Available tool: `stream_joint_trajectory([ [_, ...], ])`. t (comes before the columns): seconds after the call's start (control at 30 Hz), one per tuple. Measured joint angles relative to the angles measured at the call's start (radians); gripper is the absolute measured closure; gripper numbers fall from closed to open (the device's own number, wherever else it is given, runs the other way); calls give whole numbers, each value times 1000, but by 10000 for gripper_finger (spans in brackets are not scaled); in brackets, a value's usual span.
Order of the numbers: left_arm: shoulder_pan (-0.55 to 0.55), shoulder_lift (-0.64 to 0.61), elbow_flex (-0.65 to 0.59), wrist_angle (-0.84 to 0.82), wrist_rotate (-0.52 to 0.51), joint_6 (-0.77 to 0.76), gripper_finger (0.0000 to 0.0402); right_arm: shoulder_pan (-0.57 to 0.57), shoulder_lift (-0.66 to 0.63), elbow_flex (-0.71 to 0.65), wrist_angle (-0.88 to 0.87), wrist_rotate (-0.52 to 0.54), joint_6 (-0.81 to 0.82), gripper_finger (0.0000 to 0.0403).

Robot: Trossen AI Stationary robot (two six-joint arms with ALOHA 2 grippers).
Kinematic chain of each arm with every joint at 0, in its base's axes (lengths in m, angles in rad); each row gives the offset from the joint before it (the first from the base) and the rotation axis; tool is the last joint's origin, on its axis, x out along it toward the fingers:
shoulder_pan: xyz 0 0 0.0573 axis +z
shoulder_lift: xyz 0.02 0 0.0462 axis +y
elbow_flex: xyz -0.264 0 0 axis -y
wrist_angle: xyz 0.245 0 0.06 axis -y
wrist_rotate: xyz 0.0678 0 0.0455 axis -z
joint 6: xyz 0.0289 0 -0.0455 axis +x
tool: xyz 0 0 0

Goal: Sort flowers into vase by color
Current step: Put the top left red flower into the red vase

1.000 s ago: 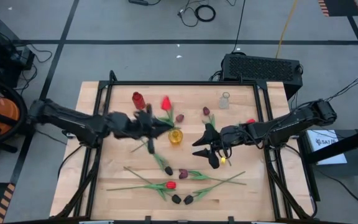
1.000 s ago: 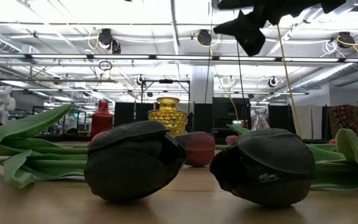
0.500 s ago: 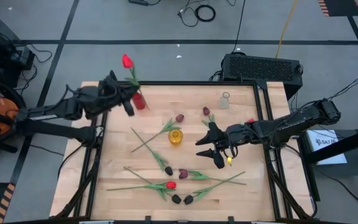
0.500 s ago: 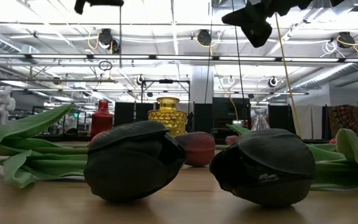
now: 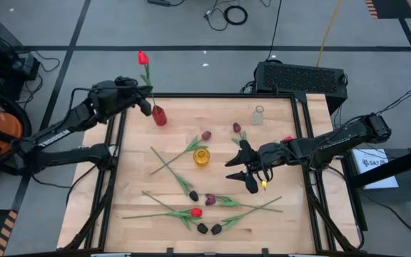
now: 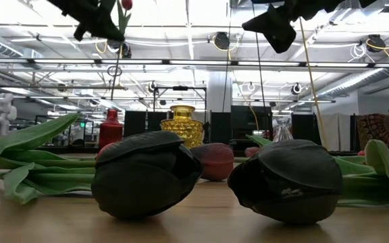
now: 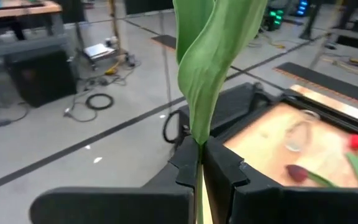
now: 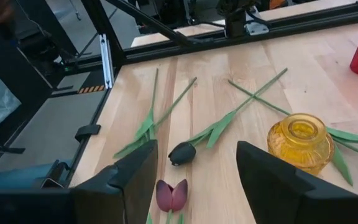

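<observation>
Since the earlier frame the left gripper [image 5: 145, 102], clamped on a red tulip [image 5: 143, 58], has lifted it above the red vase [image 5: 159, 116] at upper left, seemingly not inserted; the right gripper [image 5: 242, 171] hovers open mid-table, the other tulips unsorted.

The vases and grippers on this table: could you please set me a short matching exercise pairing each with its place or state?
Column one:
1. red vase
2. yellow vase
3. clear vase
4. left gripper
5. right gripper

Column two:
a. open, above the table's right half
b. middle of the table
c. far left part of the table
d. shut on a red tulip's stem
e. far right part of the table

Pairs: 1-c, 2-b, 3-e, 4-d, 5-a
</observation>
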Motion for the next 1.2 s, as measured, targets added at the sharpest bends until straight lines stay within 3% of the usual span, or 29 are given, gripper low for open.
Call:
stream_joint_trajectory([
  [0.23,141,0,-42,67,142,-10,385,0,0,0,-34,1,-1,192],
  [0.47,216,13,-44,92,171,8,385,0,0,0,-35,4,-2,192],
  [1.2,237,88,-44,133,165,10,384,0,0,0,-36,5,-1,192],
])
